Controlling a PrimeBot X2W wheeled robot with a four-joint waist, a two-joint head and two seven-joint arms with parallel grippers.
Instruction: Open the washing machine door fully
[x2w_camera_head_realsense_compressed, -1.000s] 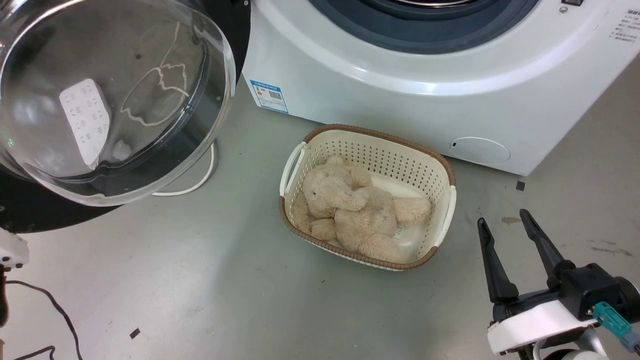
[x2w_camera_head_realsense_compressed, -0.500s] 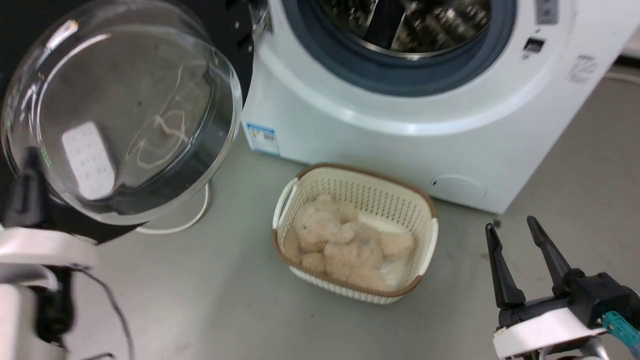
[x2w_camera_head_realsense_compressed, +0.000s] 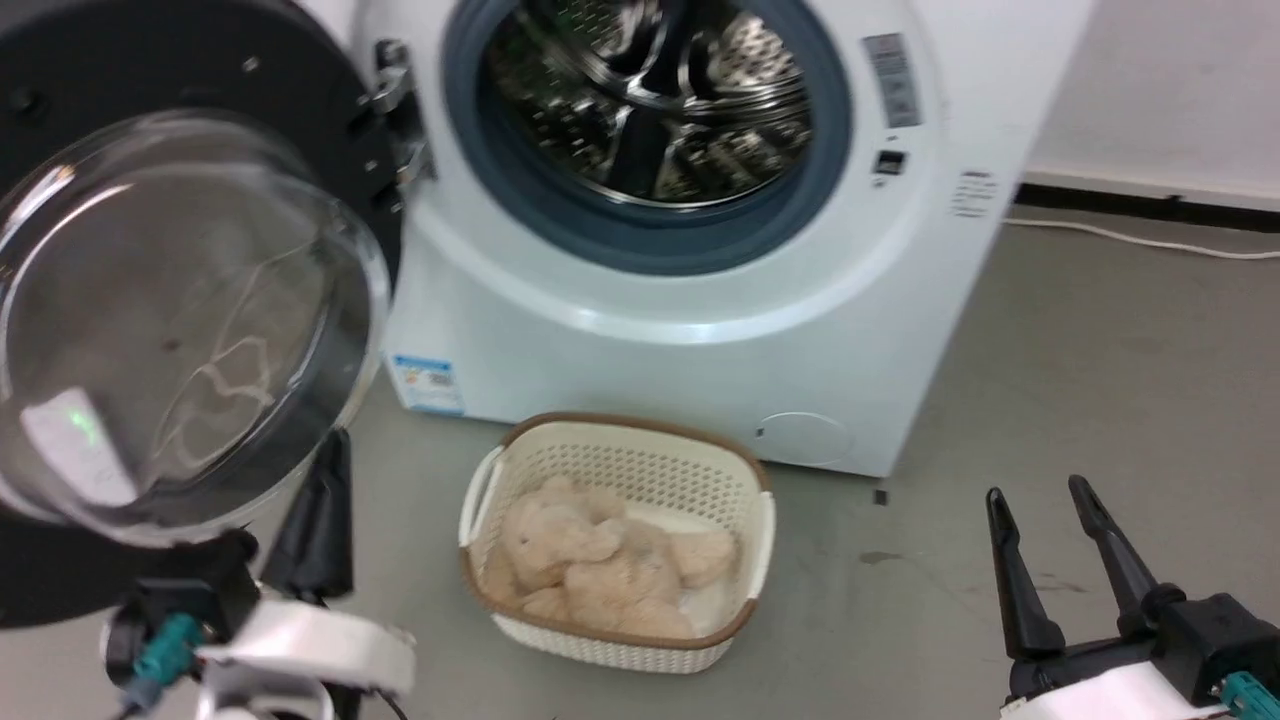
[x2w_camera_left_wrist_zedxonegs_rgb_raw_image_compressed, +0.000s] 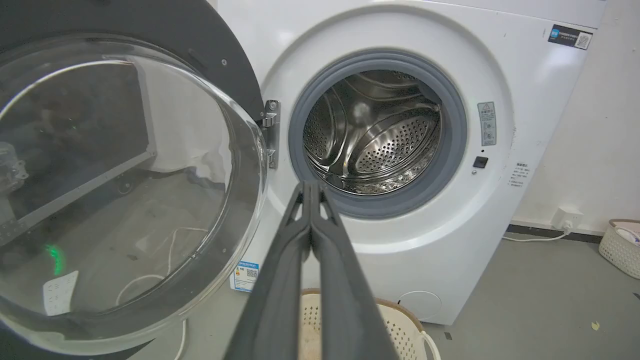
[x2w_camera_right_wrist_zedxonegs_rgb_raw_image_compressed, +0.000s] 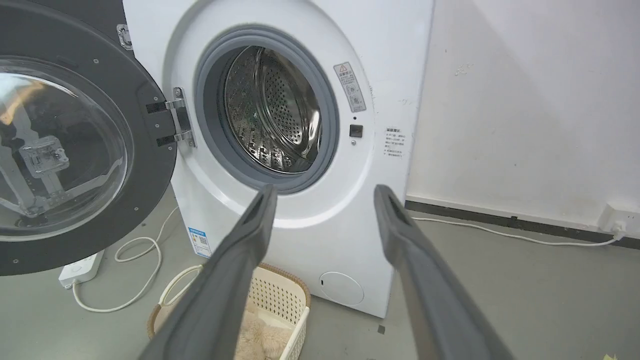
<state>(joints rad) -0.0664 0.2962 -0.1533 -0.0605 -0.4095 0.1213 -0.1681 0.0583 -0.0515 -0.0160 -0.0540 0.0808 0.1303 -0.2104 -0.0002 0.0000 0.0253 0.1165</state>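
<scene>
Two hands, both empty: the left hand (x2w_camera_left_wrist_zedxonegs_rgb_raw_image_compressed: 310, 190) has its fingers pressed together and sits low beside the lower rim of the washing machine door (x2w_camera_head_realsense_compressed: 180, 320), though I cannot tell whether it touches. The right hand (x2w_camera_head_realsense_compressed: 1037, 492) is spread, well apart from the door. The door stands swung out to the left of the washing machine (x2w_camera_head_realsense_compressed: 700, 330) on its hinge (x2w_camera_left_wrist_zedxonegs_rgb_raw_image_compressed: 270, 130), leaving the drum exposed. It looks heavy and rigid, with a slick, curved glass bowl, so the flat black rim far from the hinge seems the best place to push.
</scene>
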